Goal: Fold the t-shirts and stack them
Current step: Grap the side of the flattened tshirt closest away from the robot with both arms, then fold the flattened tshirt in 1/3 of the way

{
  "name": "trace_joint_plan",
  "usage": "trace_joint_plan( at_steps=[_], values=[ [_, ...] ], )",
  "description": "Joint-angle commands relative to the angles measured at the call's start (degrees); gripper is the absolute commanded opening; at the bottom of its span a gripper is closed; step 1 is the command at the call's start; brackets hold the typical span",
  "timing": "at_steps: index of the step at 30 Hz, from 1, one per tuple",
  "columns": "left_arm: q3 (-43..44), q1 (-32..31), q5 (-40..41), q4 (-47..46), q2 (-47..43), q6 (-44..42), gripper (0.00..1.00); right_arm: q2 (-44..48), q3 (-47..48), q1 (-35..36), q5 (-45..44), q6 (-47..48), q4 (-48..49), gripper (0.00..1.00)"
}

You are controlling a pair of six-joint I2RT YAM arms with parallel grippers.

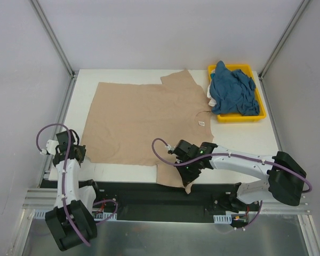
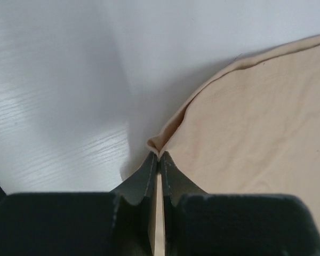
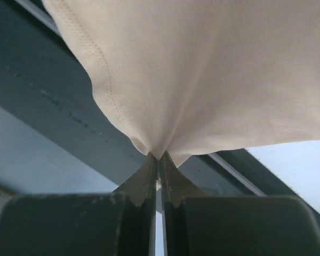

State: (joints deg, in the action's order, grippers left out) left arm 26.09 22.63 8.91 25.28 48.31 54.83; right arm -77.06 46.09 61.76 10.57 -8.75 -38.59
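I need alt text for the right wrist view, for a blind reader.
The right gripper, shut, pinches a fold of the tan t-shirt, whose cloth fans out from the pinch. Behind it runs a dark rail.

A shirt (image 1: 144,122) lies spread on the table (image 1: 240,141). The left gripper (image 1: 81,156) pinches its near left corner, the right gripper (image 1: 188,172) its near right sleeve at the front edge. The other shirt (image 1: 233,92) lies in the tray (image 1: 262,114), far right.

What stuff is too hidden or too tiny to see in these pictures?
- The label writing: top view, too small.
- The tray floor: top view, blue shirt covers it.
- The tan shirt, its pinched bit: top view, right gripper covers it.
- Rest of the tan shirt: left wrist view, cut off at the edges.
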Motion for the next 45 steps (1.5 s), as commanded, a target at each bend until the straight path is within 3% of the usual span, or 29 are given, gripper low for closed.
trace_joint_plan(
  at_steps=[1,4,10,17,27,36,45],
  values=[
    [-1.3,0.8,3.8,4.0,-5.2,3.0,0.00,2.8,-0.3,0.6,8.2,-0.8,-1.8,0.01],
    [-1.3,0.7,3.0,4.0,-6.1,2.7,0.00,2.7,0.5,0.5,9.5,0.8,-2.5,0.01],
    [1.4,0.7,-0.1,3.8,-3.8,0.5,0.00,1.2,4.4,-0.8,3.7,3.4,-5.6,0.01],
    [3.7,0.7,-7.5,-0.8,-1.1,-2.3,0.00,1.8,8.1,-7.3,-1.2,6.3,-5.3,0.01],
    [7.7,0.2,-12.1,-5.5,7.6,-1.7,0.00,0.6,13.9,-16.3,-0.7,12.1,-6.1,0.01],
    [15.3,-2.6,-9.8,-7.4,16.2,0.0,0.00,-4.2,22.9,-23.7,-2.8,17.0,-8.6,0.01],
    [20.6,-2.7,-9.3,-9.7,24.7,2.0,0.00,-14.8,36.9,-27.5,-13.2,15.9,-7.5,0.01]
  ],
)
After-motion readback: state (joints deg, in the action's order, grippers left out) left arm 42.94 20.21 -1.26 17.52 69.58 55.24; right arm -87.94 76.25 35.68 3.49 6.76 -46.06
